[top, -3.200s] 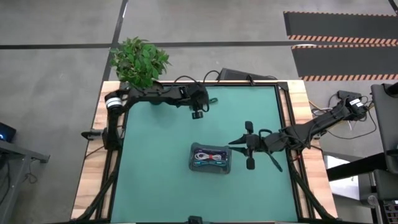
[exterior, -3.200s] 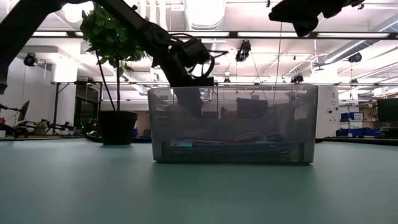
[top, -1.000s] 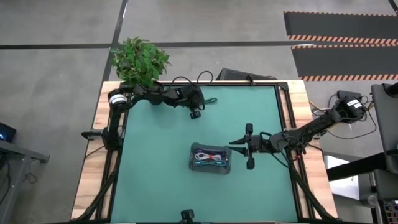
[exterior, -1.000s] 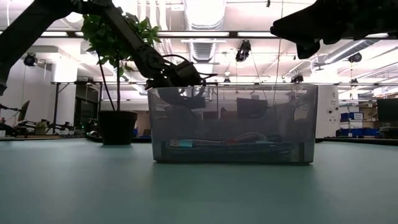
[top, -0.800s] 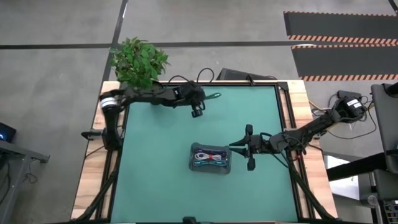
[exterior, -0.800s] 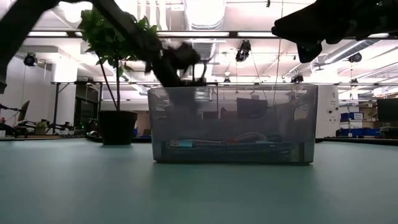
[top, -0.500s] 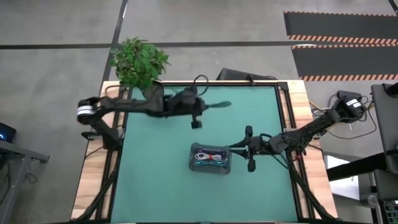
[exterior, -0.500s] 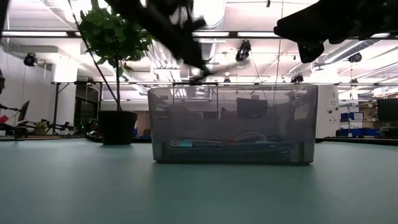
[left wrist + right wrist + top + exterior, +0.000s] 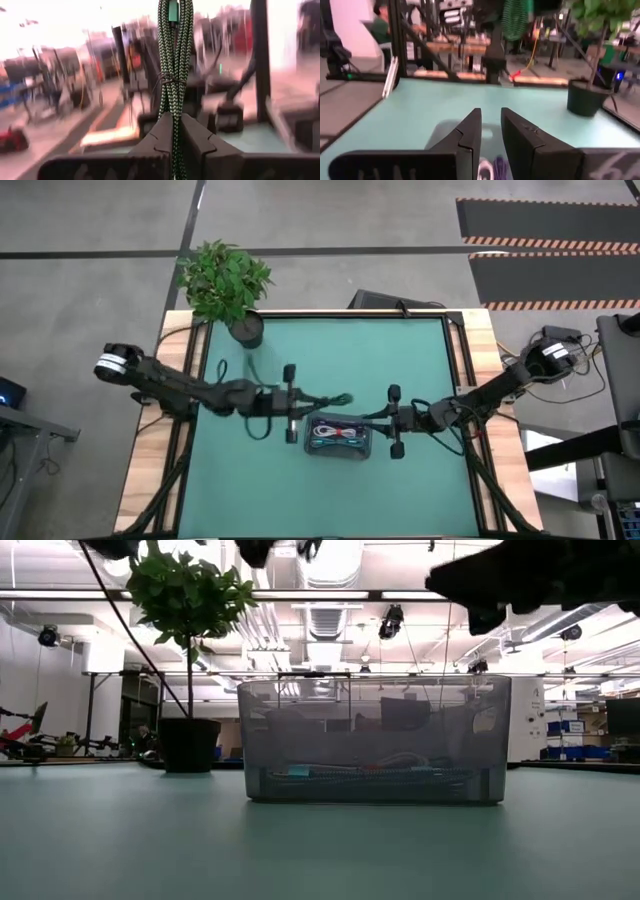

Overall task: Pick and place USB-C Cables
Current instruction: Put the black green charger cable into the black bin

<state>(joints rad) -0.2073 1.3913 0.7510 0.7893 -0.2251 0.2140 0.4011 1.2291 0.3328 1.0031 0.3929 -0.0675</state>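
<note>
Desk [image 9: 250,480], green mat, potted plant [image 9: 222,278] at 11 o'clock. Grey tray [image 9: 339,449] just past centre toward 4 o'clock; white-with-red cable [image 9: 341,430] and other bundles lie in it.

Left arm has swung from the far edge near the plant across to mid-desk; left gripper [image 9: 300,404] now sits just at the tray's 9 o'clock side, jaws clenched on the green cable [image 9: 335,400], whose free end sticks out in the air above the tray. Judgement: pick is done, carry nearly done; handover to the right gripper is what comes next.

Right gripper [image 9: 388,420] waits at the tray's 3 o'clock side, much where it was, jaws slightly apart, holding nothing.

Left wrist view shows the grip: braided green bundle pinched between the fingers [image 9: 155,137]. Low view shows the plant and the tray wall [image 9: 375,740] with cables at its bottom; the arms are mostly cut off overhead.
</note>
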